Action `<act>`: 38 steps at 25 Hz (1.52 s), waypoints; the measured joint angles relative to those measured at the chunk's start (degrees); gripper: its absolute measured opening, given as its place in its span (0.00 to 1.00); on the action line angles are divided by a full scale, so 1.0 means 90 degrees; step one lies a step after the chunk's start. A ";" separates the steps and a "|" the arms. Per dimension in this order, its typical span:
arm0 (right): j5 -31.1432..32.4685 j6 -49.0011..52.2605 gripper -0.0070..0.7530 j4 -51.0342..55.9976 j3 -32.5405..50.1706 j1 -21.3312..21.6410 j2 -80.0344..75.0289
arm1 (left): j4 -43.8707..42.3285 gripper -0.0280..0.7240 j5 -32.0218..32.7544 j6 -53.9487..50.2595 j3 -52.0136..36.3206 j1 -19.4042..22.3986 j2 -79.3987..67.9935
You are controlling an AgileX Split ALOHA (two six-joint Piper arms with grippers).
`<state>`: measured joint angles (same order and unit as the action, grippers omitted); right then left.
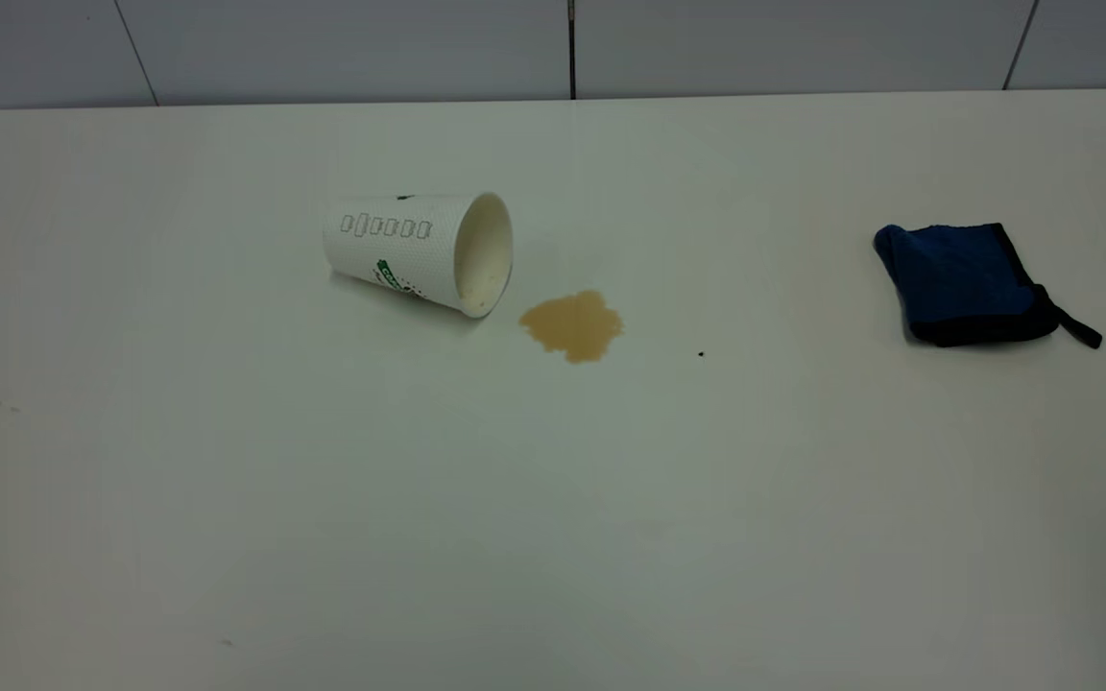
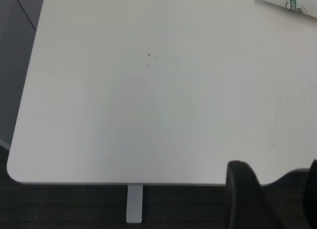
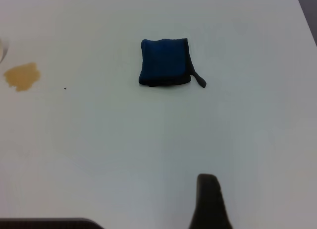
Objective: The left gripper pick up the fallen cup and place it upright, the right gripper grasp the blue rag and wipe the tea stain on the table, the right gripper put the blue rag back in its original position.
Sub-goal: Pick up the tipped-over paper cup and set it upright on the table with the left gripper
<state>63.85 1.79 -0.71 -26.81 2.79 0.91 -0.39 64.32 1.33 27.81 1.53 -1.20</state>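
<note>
Bare white table [image 1: 553,537] fills the exterior foreground; farther back one cup [image 1: 417,251] lies on its side, mouth toward one tea stain [image 1: 572,325] just beside it, one blue rag [image 1: 964,284] well apart at right. No arms here. Left wrist view alone shows the table corner, a sliver of cup [image 2: 292,3], and the left gripper [image 2: 270,199] near the edge; spread or closed, cannot tell. Right wrist view shows rag [image 3: 164,62], stain [image 3: 22,76], one finger of the right gripper [image 3: 210,201]; state unclear.
</note>
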 joint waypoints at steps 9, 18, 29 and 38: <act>0.0000 0.0000 0.77 0.0000 0.0000 0.0000 0.0000 | -0.0081 0.47 0.0000 0.0000 0.0000 0.0000 0.0000; 0.0000 0.0000 0.77 0.0000 0.0000 0.0000 0.0000 | -0.1172 0.47 -0.0123 -0.0396 0.0367 0.0000 -0.0988; 0.0000 0.0000 0.77 0.0000 0.0000 0.0000 0.0000 | -0.1263 0.58 -0.0783 -0.0673 0.1827 0.0000 -0.4254; 0.0000 0.0000 0.77 0.0000 0.0000 0.0000 0.0000 | -0.0290 0.89 -0.1381 0.0222 0.3086 -0.0142 -0.6684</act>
<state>63.85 1.79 -0.71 -26.81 2.79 0.91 -3.00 51.89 3.33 55.59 0.25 -61.36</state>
